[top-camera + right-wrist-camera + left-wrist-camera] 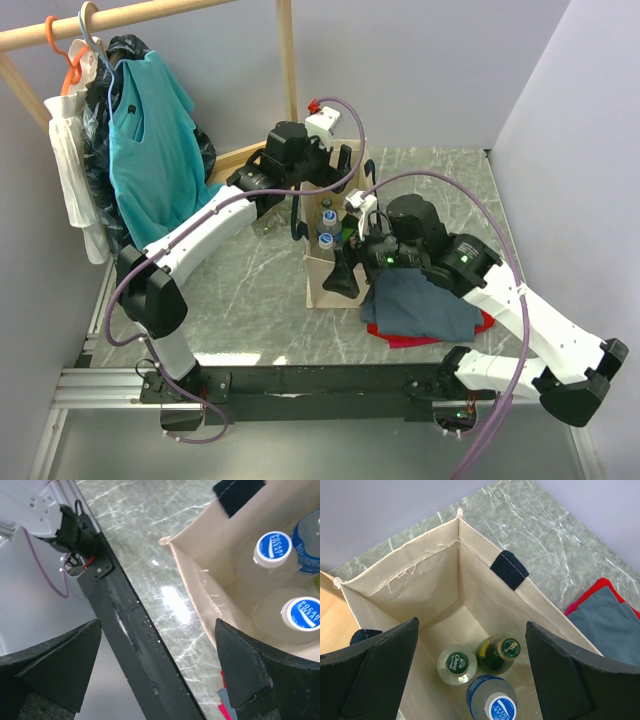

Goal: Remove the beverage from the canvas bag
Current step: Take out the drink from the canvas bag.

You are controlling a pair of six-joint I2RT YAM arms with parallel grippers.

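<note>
Nearest to you, the folded grey-blue cloth [425, 305] lay on the table [250, 290], just right of the canvas bag [325, 290]. Your right gripper [159, 625] hung with its fingers spread over the bag's near corner, holding nothing. Inside the bag the bottles stood upright and close together: blue-capped bottles [272, 546] and a green bottle [499, 652]. Farther, your left gripper [472, 625] was spread wide above the opening, also empty. I judge that you were in the reaching step, and no beverage was out yet. Next you needed to lower one gripper straight over a single cap and close on its neck without catching the canvas wall.
</note>
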